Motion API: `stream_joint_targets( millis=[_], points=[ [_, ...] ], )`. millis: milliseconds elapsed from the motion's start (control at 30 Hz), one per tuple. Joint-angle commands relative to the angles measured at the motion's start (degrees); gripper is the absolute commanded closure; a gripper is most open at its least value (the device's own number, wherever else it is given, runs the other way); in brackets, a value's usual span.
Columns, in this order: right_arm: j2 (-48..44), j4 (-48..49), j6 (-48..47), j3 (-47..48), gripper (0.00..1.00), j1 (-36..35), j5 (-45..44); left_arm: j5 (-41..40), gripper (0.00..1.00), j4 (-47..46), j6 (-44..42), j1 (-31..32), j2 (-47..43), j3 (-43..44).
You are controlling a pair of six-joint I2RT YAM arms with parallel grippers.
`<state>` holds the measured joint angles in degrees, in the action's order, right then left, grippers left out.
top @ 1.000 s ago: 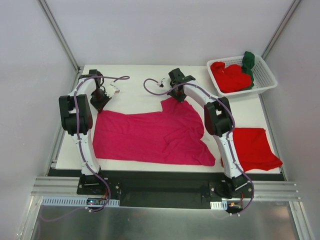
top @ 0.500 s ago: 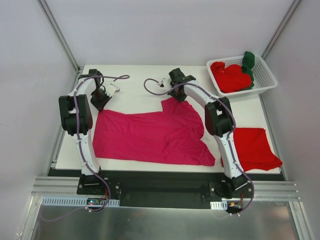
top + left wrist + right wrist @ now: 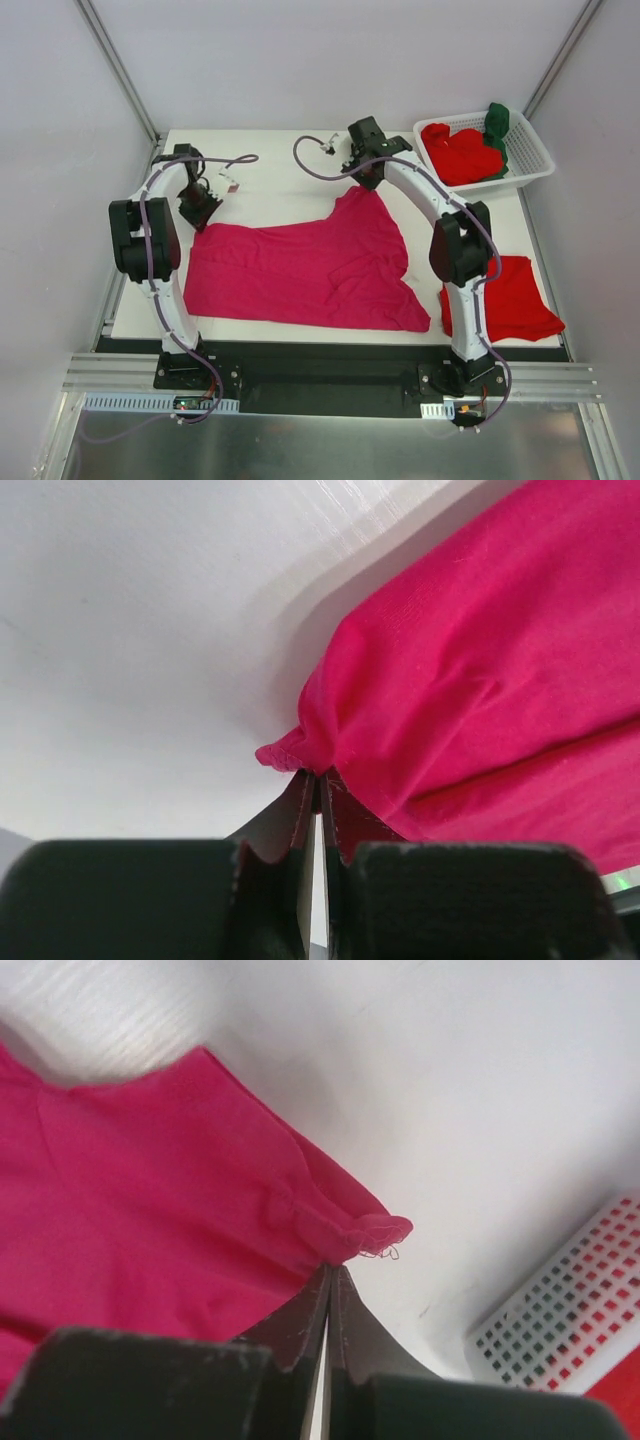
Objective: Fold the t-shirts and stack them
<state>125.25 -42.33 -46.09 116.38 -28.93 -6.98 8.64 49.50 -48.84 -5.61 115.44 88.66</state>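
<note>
Left gripper (image 3: 318, 777), right gripper (image 3: 330, 1270) pinch magenta t-shirt (image 3: 300, 272) corners

A white worktop (image 3: 280, 170) is sitting inside a pale booth. A plain back wall (image 3: 330, 60) is rising behind it, and side panels (image 3: 50, 200) are closing it in left and right. Two slim metal posts (image 3: 118, 68) are slanting up at the far corners. An aluminium rail (image 3: 330, 375) is running along the near edge, with a brushed metal sheet (image 3: 330, 445) lying below it. Soft, even light is falling everywhere.
</note>
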Motion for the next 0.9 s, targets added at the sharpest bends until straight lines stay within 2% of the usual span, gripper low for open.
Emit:
stream_joint_targets(
  millis=[0, 267, 600, 867],
  points=[
    [-6.33, -3.55, 1.35, -4.92, 0.99, -0.08, 0.13, 1.99, 1.0, 1.57, 0.59, 0.33, -5.48, -0.07],
    [-9.58, -8.99, 2.14, -8.44, 0.99, -0.69, 3.02, 0.76, 1.0, 1.75, -0.56, 0.33, -8.47, -2.44],
    [-18.11, -11.11, 1.96, -15.13, 0.99, -2.54, 6.46, -0.21, 1.0, 1.75, -0.38, 0.42, -9.88, -5.86],
    [-21.8, -17.35, 2.75, -16.62, 0.99, -4.12, 13.39, -1.52, 1.0, 1.57, -0.64, 0.42, -9.79, -6.57]
  ],
)
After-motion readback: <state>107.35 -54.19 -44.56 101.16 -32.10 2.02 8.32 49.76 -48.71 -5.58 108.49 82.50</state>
